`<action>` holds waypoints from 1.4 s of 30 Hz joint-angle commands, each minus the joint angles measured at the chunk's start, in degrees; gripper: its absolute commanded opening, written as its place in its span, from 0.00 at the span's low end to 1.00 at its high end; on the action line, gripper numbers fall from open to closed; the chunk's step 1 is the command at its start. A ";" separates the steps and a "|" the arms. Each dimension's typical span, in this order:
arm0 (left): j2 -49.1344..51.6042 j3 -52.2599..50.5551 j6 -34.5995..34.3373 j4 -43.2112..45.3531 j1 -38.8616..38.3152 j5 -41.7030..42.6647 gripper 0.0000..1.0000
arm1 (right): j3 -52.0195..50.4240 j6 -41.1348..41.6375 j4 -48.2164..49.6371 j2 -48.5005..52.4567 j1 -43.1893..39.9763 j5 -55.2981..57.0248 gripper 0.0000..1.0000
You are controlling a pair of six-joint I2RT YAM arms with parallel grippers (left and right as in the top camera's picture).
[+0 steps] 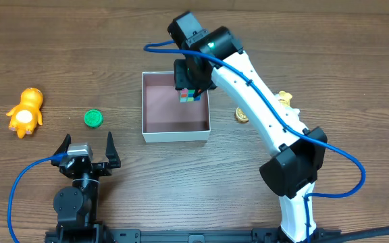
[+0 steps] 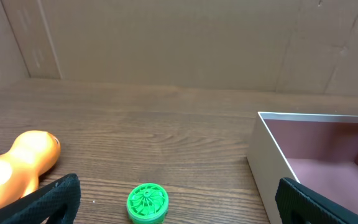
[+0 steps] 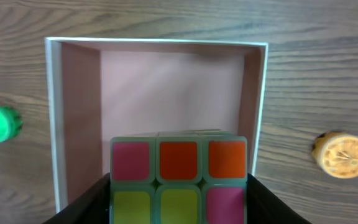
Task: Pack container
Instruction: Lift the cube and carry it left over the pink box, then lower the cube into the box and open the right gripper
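The container (image 1: pixel 175 136) is a shallow square box with white walls and a pinkish-brown floor, at mid-table. My right gripper (image 1: pixel 189 86) hangs over its far right part, shut on a colourful puzzle cube (image 1: pixel 189 95). In the right wrist view the cube (image 3: pixel 179 180) sits between the black fingers (image 3: pixel 86 208) above the container's floor, with the container's rim (image 3: pixel 53 124) around it. My left gripper (image 1: pixel 88 140) rests near the front left, open and holding nothing. In the left wrist view the container's wall (image 2: pixel 269 155) is at the right.
A green ribbed disc (image 1: pixel 93 119) lies left of the container, just ahead of the left gripper (image 2: pixel 180 206) as the same green disc (image 2: pixel 148 203). An orange toy figure (image 1: pixel 26 111) lies far left. A golden round piece (image 1: pixel 241 115) and a yellowish toy (image 1: pixel 286 99) lie right of the container.
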 commanded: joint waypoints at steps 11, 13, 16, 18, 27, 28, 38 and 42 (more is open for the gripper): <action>-0.59 -0.17 1.27 0.02 0.24 -0.37 1.00 | -10.86 2.86 9.77 -0.87 0.00 1.27 0.25; -0.59 -0.17 1.27 0.02 0.24 -0.37 1.00 | -12.52 3.45 11.23 -0.87 0.00 2.05 0.26; -0.59 -0.17 1.25 0.02 0.24 -0.37 1.00 | -14.91 3.41 13.46 -0.87 0.00 2.05 0.26; -0.59 -0.17 1.25 0.02 0.24 -0.37 1.00 | -16.02 3.43 14.53 -0.87 0.00 2.05 0.26; -0.59 -0.17 1.27 0.02 0.24 -0.37 1.00 | -17.75 3.21 18.29 -0.87 0.00 4.52 0.32; -0.59 -0.17 1.25 0.04 0.24 -0.37 1.00 | -17.75 3.23 18.56 -0.87 0.00 4.92 0.33; -0.59 -0.17 1.25 0.04 0.24 -0.37 1.00 | -17.75 2.99 18.86 -0.87 0.00 8.13 0.38; -0.59 -0.17 1.27 0.02 0.24 -0.37 1.00 | -17.75 2.99 19.04 -0.87 0.00 8.13 0.43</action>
